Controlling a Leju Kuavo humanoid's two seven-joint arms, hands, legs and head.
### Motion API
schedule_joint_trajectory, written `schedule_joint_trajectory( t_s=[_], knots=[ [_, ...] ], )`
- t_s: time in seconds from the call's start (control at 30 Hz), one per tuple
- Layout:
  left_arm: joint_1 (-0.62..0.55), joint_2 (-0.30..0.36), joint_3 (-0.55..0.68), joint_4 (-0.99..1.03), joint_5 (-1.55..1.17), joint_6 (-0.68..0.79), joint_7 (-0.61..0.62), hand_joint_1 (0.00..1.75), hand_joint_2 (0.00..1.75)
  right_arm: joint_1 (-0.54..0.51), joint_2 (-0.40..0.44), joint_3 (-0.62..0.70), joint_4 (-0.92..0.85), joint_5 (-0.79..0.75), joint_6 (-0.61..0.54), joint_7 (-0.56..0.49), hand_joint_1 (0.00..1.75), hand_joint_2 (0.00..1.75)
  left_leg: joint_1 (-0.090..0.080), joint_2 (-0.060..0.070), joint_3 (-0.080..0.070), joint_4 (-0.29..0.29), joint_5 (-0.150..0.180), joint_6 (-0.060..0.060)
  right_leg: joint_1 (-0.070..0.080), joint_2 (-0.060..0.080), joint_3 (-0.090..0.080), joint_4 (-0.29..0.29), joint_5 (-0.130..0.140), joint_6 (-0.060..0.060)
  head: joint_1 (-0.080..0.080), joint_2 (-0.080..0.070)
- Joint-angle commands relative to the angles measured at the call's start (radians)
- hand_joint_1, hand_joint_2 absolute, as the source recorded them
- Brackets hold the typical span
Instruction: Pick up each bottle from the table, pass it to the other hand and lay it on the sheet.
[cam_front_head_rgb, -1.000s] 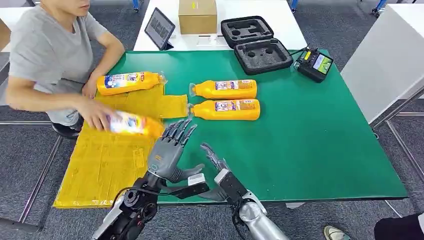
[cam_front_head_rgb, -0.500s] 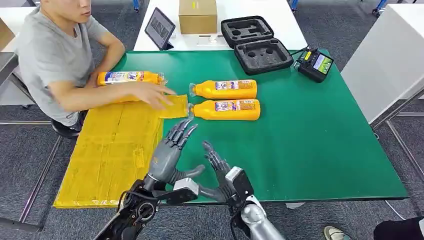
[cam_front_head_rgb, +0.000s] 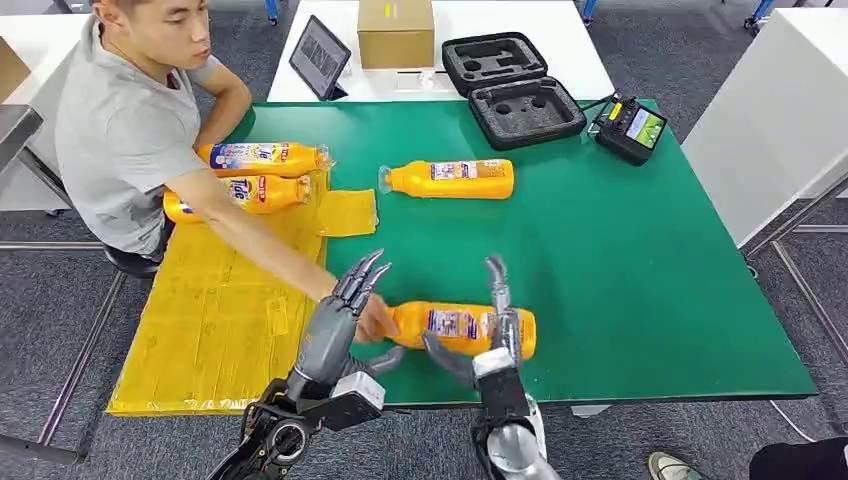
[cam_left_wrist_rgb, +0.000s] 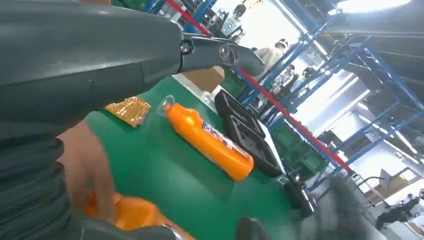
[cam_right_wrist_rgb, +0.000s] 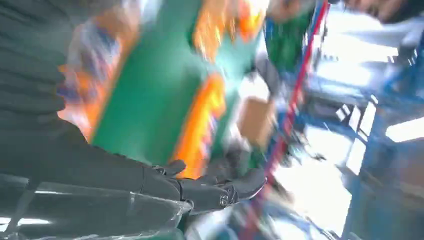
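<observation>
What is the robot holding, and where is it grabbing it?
Nothing yet. Both hands, left hand and right hand, are open beside the near bottle.

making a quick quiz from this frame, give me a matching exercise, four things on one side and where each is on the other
Things:
1. bottle nearest the robot
2. two bottles by the person
3. lone bottle mid-table
4. controller with a screen

Places:
a. on the yellow sheet
b. far right part of the green table
c. on bare green, between the sheet and the open black case
d. between the left hand and right hand, a person's hand at its cap end

Pairs: 1-d, 2-a, 3-c, 4-b
</observation>
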Motion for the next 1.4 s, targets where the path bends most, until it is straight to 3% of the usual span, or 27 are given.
schedule_joint_trajectory(
  t_s=[0.03, 0.27, 0.37, 0.43, 0.53, 0.57, 0.7, 0.77, 1.4],
  knots=[
    [-0.023, -0.006, -0.027, 0.034, 0.021, -0.022, -0.015, 0.00, 1.75, 0.042, 0.014, -0.133, -0.098, 0.257, -0.031, -0.001, 0.00, 1.75, 0.000, -0.002, 0.001, 0.000, 0.000, -0.001, 0.000, -0.001, 0.002, 0.000, -0.001, -0.001, 0.000, 0.000],
    [-0.025, -0.008, -0.028, 0.036, 0.024, -0.026, -0.014, 0.00, 1.75, 0.040, 0.027, -0.147, -0.107, 0.293, -0.031, -0.001, 0.00, 1.75, 0.000, -0.001, 0.003, 0.000, -0.001, -0.001, 0.000, 0.000, 0.003, 0.000, -0.001, -0.001, 0.000, 0.000],
    [-0.031, -0.011, -0.048, 0.051, 0.035, -0.049, -0.016, 0.00, 1.75, 0.058, 0.099, -0.283, -0.196, 0.618, -0.031, -0.001, 0.00, 1.75, 0.000, -0.002, 0.002, 0.000, -0.001, -0.001, 0.000, -0.002, 0.002, 0.001, -0.002, -0.001, 0.000, 0.000],
    [-0.028, -0.012, -0.054, 0.069, 0.046, -0.047, -0.027, 0.00, 1.75, 0.047, 0.112, -0.328, -0.124, 0.747, -0.031, -0.001, 0.00, 1.75, 0.000, -0.002, 0.002, 0.000, -0.001, -0.001, 0.000, -0.001, 0.002, 0.001, -0.002, -0.001, 0.000, 0.000],
    [-0.026, -0.009, -0.051, 0.074, 0.052, -0.038, -0.039, 0.00, 1.75, 0.024, 0.101, -0.312, -0.035, 0.852, -0.031, 0.039, 0.00, 1.75, 0.001, -0.001, 0.004, -0.001, 0.000, -0.001, 0.001, 0.000, 0.004, -0.002, 0.000, -0.001, 0.000, 0.000],
    [-0.025, -0.010, -0.046, 0.074, 0.054, -0.036, -0.041, 0.00, 1.75, 0.012, 0.060, -0.249, 0.022, 0.894, -0.031, 0.119, 0.00, 1.75, 0.001, -0.001, 0.005, -0.001, -0.001, -0.001, 0.001, 0.000, 0.006, -0.002, -0.001, -0.001, 0.000, 0.000],
    [-0.005, -0.016, -0.031, 0.078, 0.047, -0.043, -0.056, 0.00, 1.75, -0.048, -0.072, -0.071, 0.157, 0.813, -0.031, 0.302, 0.00, 1.75, 0.001, 0.002, 0.004, -0.002, -0.001, -0.001, 0.001, 0.003, 0.004, -0.003, 0.001, -0.001, 0.000, 0.000],
    [-0.007, -0.006, -0.049, 0.072, 0.057, -0.041, -0.056, 0.00, 1.75, -0.078, -0.099, -0.051, 0.216, 0.812, -0.005, 0.346, 0.00, 1.75, 0.001, 0.001, 0.003, -0.002, 0.000, -0.001, 0.001, 0.002, 0.004, -0.003, 0.000, -0.001, 0.000, 0.000],
    [-0.045, -0.003, -0.061, 0.089, 0.070, -0.051, -0.056, 0.00, 1.75, -0.162, -0.110, -0.015, 0.353, 0.853, 0.096, 0.423, 0.00, 1.75, 0.000, -0.001, 0.004, -0.001, -0.001, -0.001, 0.000, 0.000, 0.005, -0.001, -0.001, -0.001, 0.000, 0.000]
  ],
)
